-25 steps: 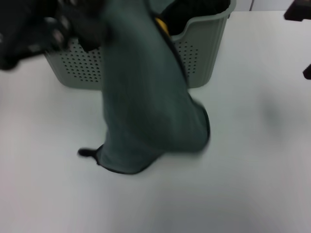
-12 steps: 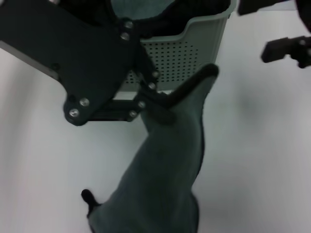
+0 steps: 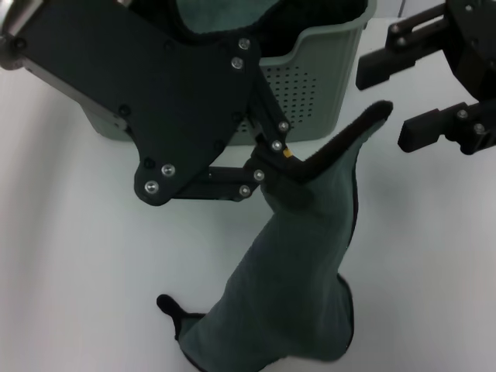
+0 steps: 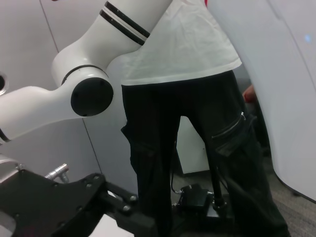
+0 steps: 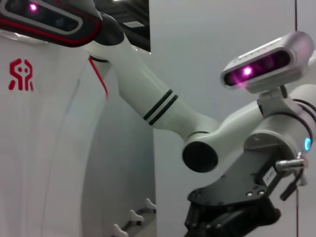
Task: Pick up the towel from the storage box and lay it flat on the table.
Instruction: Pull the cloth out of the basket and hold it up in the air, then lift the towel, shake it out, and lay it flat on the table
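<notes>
Jaws of the left gripper (image 3: 283,172) clamped on the towel's (image 3: 294,271) upper edge, above the counter (image 3: 77,271), in front of the storage box (image 3: 314,85); lower end already resting on the white surface. Jaws of the right gripper (image 3: 403,105) spread wide, empty, just beside the raised free corner. Best done by pinching that corner, then drawing apart and lowering evenly. Box close behind; black fabric (image 3: 310,17) left inside.
</notes>
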You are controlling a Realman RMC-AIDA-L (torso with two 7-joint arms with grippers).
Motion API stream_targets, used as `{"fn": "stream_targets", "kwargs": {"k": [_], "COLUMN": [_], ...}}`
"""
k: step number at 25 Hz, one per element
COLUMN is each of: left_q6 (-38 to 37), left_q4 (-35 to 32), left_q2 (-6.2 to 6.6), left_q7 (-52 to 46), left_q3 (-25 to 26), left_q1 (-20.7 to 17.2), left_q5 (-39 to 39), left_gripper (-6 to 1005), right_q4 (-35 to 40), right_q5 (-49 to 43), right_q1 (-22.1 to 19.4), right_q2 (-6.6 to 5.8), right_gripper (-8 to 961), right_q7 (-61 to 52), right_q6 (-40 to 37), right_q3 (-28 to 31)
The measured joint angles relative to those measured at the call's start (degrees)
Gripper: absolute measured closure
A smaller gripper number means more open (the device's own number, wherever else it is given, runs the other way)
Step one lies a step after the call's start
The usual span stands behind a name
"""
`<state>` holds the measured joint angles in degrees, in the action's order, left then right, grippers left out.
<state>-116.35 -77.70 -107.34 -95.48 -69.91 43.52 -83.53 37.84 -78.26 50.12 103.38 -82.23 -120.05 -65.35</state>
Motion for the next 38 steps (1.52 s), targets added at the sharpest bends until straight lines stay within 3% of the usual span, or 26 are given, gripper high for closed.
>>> {"fn": "stream_targets", "kwargs": {"k": [9,20,26,31,33,35,38], "left_q6": [0.05,0.17,0.25,0.6,0.96,2.29,6.16], "left_q4": [0.0,0.0,0.05,-0.18,-0.57,-1.17,-1.97], "left_q2": [-0.39,-0.98,-1.59,-5.26,-7.12,-8.72,-9.91], "left_q7": [0.26,0.37,0.45,0.43,0.5,0.64,0.78], "left_q3": [0.19,0.69,1.01,5.24,7.67,9.5,9.88], "left_q1": [0.06,-0.3,-0.55,-1.52,-2.33,-3.49,-5.5], "left_q5": [-0.37,-0.41,-1.17,-6.47,-8.86,-10.85,-11.86], "left_gripper": [966,963,961,960,959,959,958], "right_q4": [-0.25,-0.24,-0.01,3.37,4.97,13.0,20.72], "right_q5": [-2.07,-2.97,-3.01,-2.97,-2.95,-3.11,-3.34], "right_q1": [1.16,0.88,0.46,-0.77,-1.4,-4.74,-7.93], "right_q2": [1.37,2.13,2.56,2.96,3.07,3.74,4.42], "right_gripper": [526,687,832,954,954,954,954], "right_q7": [-0.7,-1.44,-1.36,-3.25,-3.86,-6.14,-7.81], "right_q6": [-0.89,-1.21,-0.19,5.15,6.37,11.43,15.47], "right_q3": [-0.65,-0.28,-0.13,-0.13,-0.11,0.15,0.97]}}
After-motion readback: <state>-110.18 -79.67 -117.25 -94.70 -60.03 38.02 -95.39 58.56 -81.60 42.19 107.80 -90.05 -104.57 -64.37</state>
